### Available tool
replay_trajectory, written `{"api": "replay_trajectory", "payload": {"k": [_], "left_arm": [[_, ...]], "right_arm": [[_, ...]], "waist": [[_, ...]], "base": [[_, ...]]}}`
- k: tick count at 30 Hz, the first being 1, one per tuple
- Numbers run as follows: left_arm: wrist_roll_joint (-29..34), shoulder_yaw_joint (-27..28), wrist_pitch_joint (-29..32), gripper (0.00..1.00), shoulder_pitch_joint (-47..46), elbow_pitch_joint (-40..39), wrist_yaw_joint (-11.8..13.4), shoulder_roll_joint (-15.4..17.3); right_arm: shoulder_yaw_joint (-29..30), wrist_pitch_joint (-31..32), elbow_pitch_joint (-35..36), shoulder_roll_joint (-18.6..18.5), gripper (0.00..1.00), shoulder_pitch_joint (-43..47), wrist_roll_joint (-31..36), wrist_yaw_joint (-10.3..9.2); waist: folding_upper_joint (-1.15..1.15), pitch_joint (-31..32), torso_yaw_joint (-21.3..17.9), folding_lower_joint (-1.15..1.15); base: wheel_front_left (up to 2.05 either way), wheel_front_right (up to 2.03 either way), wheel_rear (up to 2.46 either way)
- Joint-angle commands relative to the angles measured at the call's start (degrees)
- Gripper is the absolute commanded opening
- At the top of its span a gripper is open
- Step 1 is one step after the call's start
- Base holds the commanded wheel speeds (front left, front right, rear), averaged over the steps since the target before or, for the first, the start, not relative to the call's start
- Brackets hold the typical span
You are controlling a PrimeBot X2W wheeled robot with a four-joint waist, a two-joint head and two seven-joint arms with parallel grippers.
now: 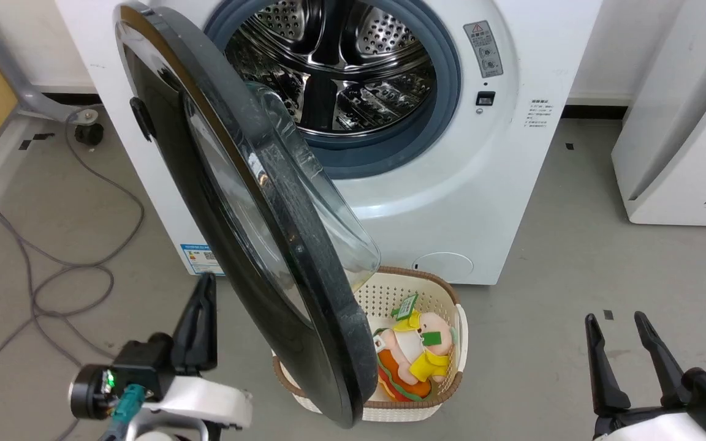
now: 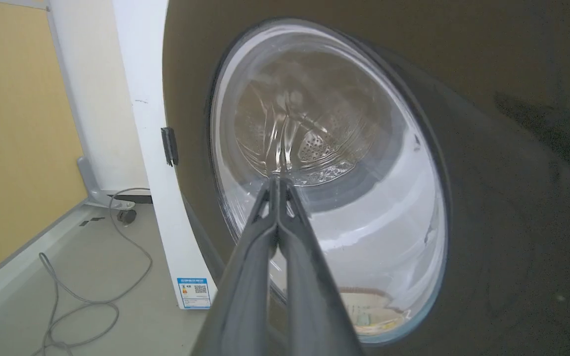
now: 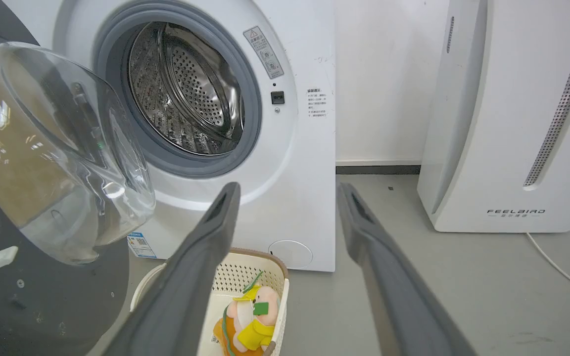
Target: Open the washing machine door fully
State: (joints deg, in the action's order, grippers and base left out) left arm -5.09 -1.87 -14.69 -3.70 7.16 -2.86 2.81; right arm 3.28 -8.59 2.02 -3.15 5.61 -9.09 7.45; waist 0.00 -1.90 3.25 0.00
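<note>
My left gripper (image 1: 207, 288), pressed together empty beside the half-open door (image 1: 236, 202), may skid off its glossy face when pushing; right gripper (image 1: 616, 318) spread.

Basket (image 1: 428, 295) before washer (image 1: 451, 202), beneath door (image 1: 239, 208)

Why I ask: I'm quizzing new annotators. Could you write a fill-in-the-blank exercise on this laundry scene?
1. The left tool is ____, its fingers pressed together.
2. The right tool is ____, its fingers apart around nothing.
3. The washing machine door stands ajar, baring the steel ____ behind it.
4. The basket on the floor holds a stuffed ____.
Missing words: shut; open; drum; toy.
</note>
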Motion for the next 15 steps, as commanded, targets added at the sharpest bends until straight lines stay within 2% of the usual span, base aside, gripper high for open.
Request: {"api": "replay_trajectory", "payload": {"k": [1,8,15], "left_arm": [[0.5,0.2,-0.3,0.0,-1.1,-1.8,0.4,0.1],[1.2,0.6,-0.3,0.0,-3.5,-10.8,0.5,0.2],[1.2,-0.7,-0.3,0.0,-6.1,-23.5,0.7,0.1]], "right_arm": [[0.0,0.2,-0.1,0.3,1.0,0.1,-0.3,0.03],[0.1,0.6,0.1,0.3,1.0,0.2,-0.3,0.03],[0.3,0.8,0.3,0.3,1.0,0.4,-0.4,0.03]], "waist": [[0.0,0.1,0.1,0.0],[0.0,0.1,0.2,0.0],[0.0,0.0,0.1,0.0]], "base": [[0.0,0.0,0.0],[0.0,0.0,0.0],[0.0,0.0,0.0]]}}
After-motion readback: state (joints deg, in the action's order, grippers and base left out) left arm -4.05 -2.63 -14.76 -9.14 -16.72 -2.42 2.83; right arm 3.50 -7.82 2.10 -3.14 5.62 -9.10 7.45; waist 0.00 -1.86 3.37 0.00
